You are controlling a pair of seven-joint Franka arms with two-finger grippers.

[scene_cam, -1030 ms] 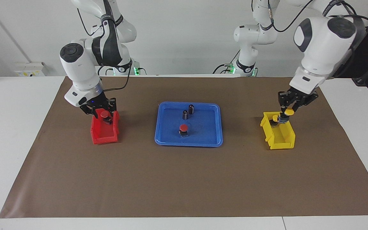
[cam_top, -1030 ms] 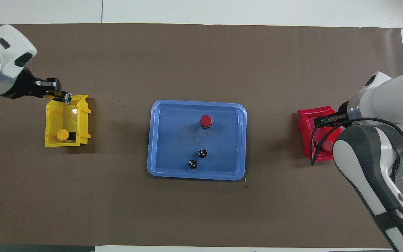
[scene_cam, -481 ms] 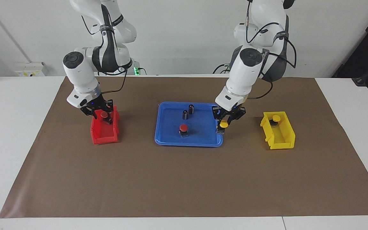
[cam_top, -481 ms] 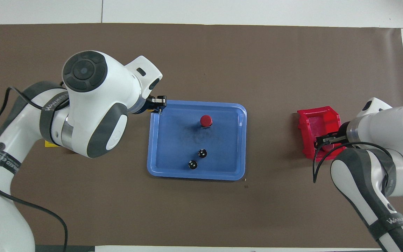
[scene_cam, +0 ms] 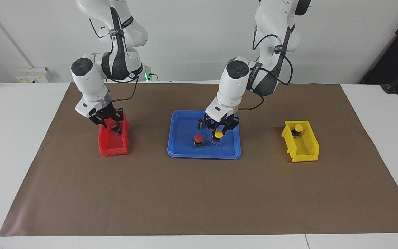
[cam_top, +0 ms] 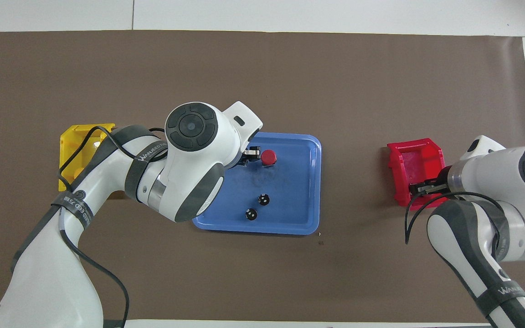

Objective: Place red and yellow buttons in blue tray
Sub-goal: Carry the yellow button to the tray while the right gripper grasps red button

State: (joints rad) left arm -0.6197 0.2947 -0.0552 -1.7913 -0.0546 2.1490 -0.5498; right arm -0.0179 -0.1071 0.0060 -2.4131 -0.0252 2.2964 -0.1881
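The blue tray [scene_cam: 226, 152] [cam_top: 310, 182] lies mid-table. One red button [scene_cam: 198, 139] [cam_top: 268, 157] stands in it. My left gripper [scene_cam: 218, 132] is shut on a yellow button [scene_cam: 218, 134] and holds it low over the tray, beside that red button; I cannot tell if it touches the floor. In the overhead view the arm hides this button. A second yellow button [scene_cam: 298, 128] sits in the yellow bin [scene_cam: 304, 148] [cam_top: 72, 136]. My right gripper [scene_cam: 111, 121] [cam_top: 419, 187] is down in the red bin [scene_cam: 112, 145] [cam_top: 415, 157], closing on a red button [scene_cam: 113, 123].
Two dark capless cylinders [cam_top: 264, 199] [cam_top: 251, 213] stand in the tray at its end nearer the robots; one shows in the facing view [scene_cam: 200, 123]. A brown mat [scene_cam: 199, 193] covers the table. The bins stand at either end of the mat.
My left gripper lifted a yellow button out of the yellow bin and carried it over the tray, down beside the red button. My right gripper has stayed in the red bin.
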